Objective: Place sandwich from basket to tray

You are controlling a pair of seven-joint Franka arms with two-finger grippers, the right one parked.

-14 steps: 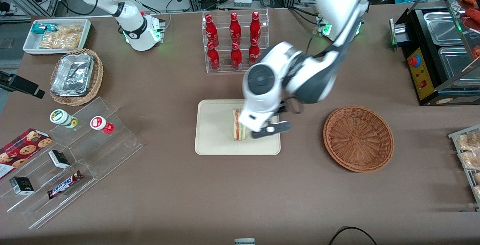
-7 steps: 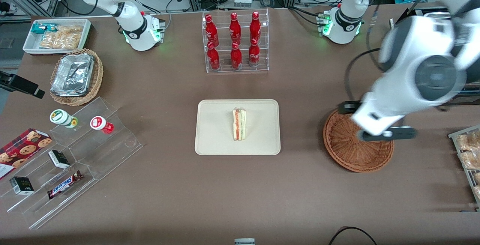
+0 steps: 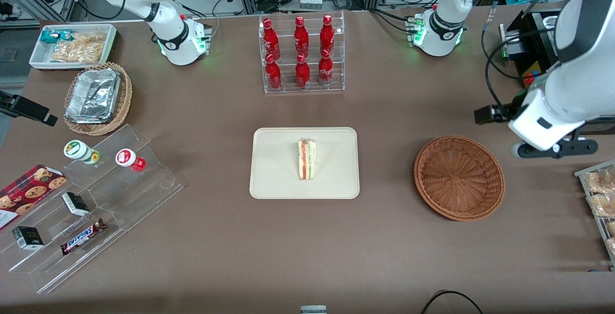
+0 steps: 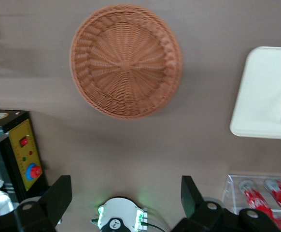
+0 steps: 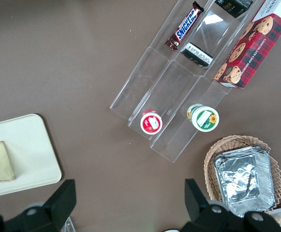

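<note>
The brown tabletop [image 3: 230,256] carries all the things. Toward the working arm's end, the left arm [image 3: 571,88] is seen raised above the tabletop, beside the basket [image 3: 459,177] and not over it. The gripper [image 4: 126,198] is held high, and its fingers [image 4: 57,194] are spread wide with nothing between them; in the left wrist view the basket [image 4: 126,60] is seen below them with nothing inside. The black appliance [image 3: 552,71] with a yellow panel stands at that same end of the tabletop, farther from the front camera than the basket. A clear stepped rack [image 3: 96,198] lies toward the parked arm's end, and a snack bar [image 3: 82,236], two small cups [image 3: 129,159] and small dark boxes [image 3: 75,203] are kept on it; a cookie box [image 3: 26,191] lies on it too. The tray [image 3: 274,179] lies flat in the middle of the tabletop, well apart from the basket. A clear bottle stand [image 3: 301,54] with six red bottles [image 3: 301,35] is placed farther from the front camera than the tray. The sandwich [image 3: 306,159] rests on the tray, near its middle, with the red and green filling turned up. It is touched by nothing except the tray.
</note>
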